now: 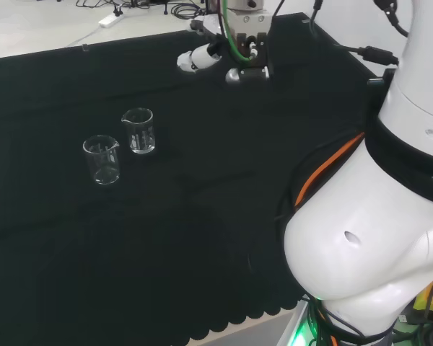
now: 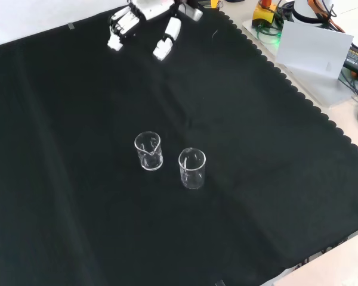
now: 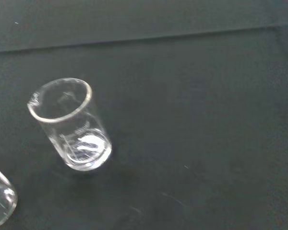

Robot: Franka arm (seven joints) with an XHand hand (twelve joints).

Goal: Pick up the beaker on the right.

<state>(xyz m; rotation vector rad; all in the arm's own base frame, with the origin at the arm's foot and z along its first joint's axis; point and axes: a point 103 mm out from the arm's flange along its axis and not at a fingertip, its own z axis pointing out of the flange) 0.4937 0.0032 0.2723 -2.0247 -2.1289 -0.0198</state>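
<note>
Two clear, empty glass beakers stand upright and close together on the black cloth. In the head view one beaker point(image 1: 138, 130) is to the right and a little farther back, the other beaker point(image 1: 102, 160) to the left and nearer. In the front view they appear as a left beaker point(image 2: 148, 151) and a right beaker point(image 2: 192, 168). The hand point(image 1: 202, 56) hangs well away from both, over the far part of the cloth, fingers relaxed and holding nothing. In the front view the hand point(image 2: 126, 22) comes in at the top edge. The wrist view has one whole beaker point(image 3: 69, 124) and the base of another beaker point(image 3: 0, 203) at the picture's corner.
The arm's large white links point(image 1: 375, 216) stand at the head view's right. In the front view a white board point(image 2: 313, 47), cables and gear lie beyond the cloth's scalloped edge point(image 2: 298, 95) at the upper right. Bare cloth surrounds the beakers on every side.
</note>
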